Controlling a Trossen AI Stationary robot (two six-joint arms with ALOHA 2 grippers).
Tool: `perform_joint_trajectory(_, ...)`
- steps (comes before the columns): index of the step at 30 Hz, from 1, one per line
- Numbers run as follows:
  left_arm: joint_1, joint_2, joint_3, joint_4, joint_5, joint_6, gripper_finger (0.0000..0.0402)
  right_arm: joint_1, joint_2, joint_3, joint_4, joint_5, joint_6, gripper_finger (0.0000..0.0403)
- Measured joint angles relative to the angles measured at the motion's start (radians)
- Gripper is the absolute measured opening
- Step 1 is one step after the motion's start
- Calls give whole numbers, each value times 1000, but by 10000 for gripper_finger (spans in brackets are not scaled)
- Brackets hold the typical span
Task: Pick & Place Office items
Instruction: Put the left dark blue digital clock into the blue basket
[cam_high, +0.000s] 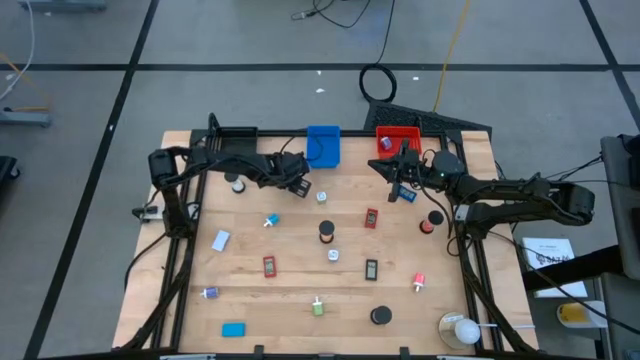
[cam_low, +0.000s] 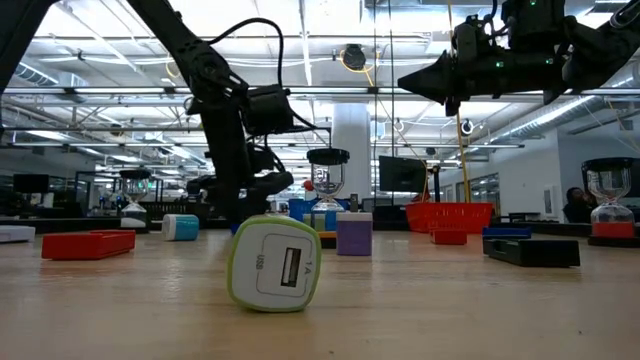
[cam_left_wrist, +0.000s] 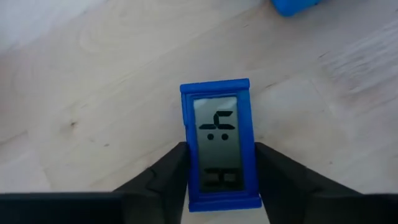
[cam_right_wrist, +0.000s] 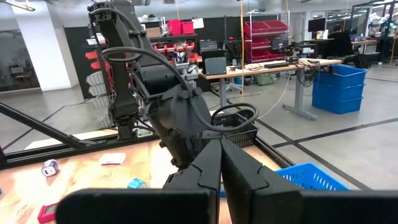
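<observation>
Look at your left gripper (cam_left_wrist: 221, 180): the little blue block with the grey screen (cam_left_wrist: 219, 142) sits right between its two fingers (cam_left_wrist: 163, 180) on the wooden table (cam_left_wrist: 93, 93), near the blue bin (cam_high: 323, 145). The fingers are partly open, one on each side, hugging it. Your right gripper (cam_right_wrist: 221, 168) is squeezed shut on nothing, up by the red bin (cam_high: 398, 140).

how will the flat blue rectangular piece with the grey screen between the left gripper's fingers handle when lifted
The flat blue rectangular piece looks rigid, so it probably won't flex. The left gripper has fingers on its smooth long edges, so it may slip. It looks thin and light.
</observation>
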Motion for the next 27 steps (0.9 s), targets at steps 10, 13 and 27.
perform_joint_trajectory(10,0,-158,54,-192,29,-30,154,0,0,0,0,0,0,6)
perform_joint_trajectory(13,-8,-230,85,-247,19,-68,154,0,0,0,0,0,0,6)
perform_joint_trajectory(27,64,-33,450,-126,103,-143,155,0,0,0,0,0,0,6)
